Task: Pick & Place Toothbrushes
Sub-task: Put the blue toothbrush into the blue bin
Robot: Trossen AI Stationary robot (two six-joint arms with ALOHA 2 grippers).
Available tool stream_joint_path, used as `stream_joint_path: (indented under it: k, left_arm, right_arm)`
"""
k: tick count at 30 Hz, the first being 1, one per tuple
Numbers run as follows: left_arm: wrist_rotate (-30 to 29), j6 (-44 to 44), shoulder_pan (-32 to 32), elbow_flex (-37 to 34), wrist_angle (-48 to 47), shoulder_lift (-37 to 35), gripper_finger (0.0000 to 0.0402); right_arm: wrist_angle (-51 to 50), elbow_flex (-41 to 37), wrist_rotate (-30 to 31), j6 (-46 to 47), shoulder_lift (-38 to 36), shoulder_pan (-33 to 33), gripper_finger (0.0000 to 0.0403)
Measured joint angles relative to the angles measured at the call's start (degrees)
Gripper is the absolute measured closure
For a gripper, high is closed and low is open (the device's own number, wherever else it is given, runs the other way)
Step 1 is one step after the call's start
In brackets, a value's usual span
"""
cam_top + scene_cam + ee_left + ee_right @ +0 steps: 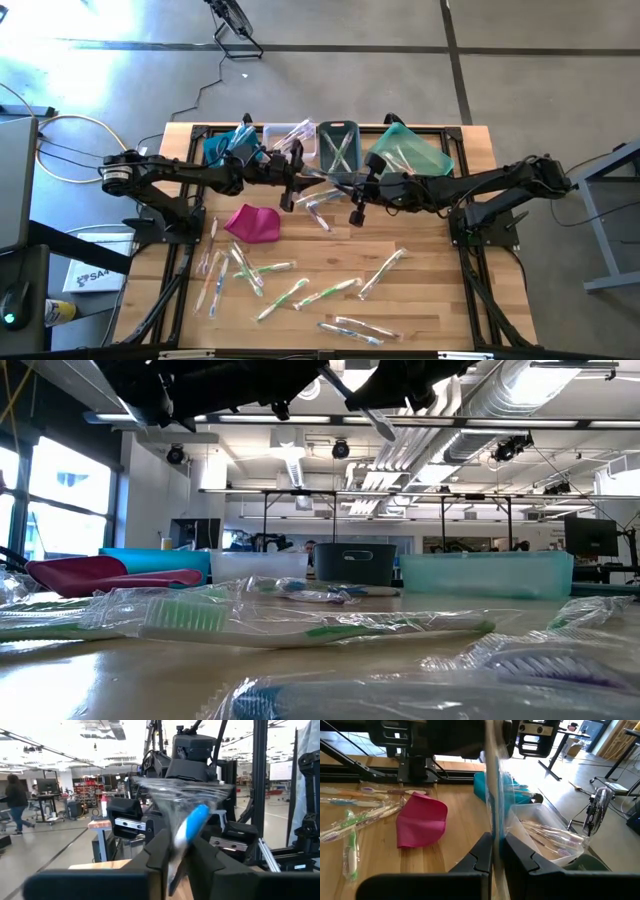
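Above the bench (330, 320), between the bins, both the left tool (176, 851) and right tool (494, 851) are clamped on one blue-handled toothbrush (189, 831) in crinkly clear wrapping, probably light, stiff and slippery, best pinched mid-handle.

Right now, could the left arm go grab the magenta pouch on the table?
Probably not yet. The left gripper is shut on a blue wrapped toothbrush, shared with the right gripper. The magenta pouch lies close by, uncovered.
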Motion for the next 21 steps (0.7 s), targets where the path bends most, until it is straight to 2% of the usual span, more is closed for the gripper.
stream_joint_path:
  k: [4, 11, 21]
  left_arm:
    - [-0.2, 0.2, 0.0, 0.0, 0.0, 0.0, 0.0379]
    - [0.1, 0.0, 0.0, 0.0, 0.0, 0.0, 0.0367]
    - [0.1, 0.0, 0.0, 0.0, -0.4, 0.0, 0.0382]
  right_arm:
    - [0.0, 0.0, -0.1, 0.3, 0.0, 0.0, 0.0386]
    - [-0.1, 0.0, -0.1, 0.1, 0.0, 0.0, 0.0386]
    - [-0.6, 0.0, -0.6, 0.0, 0.0, 0.0, 0.0382]
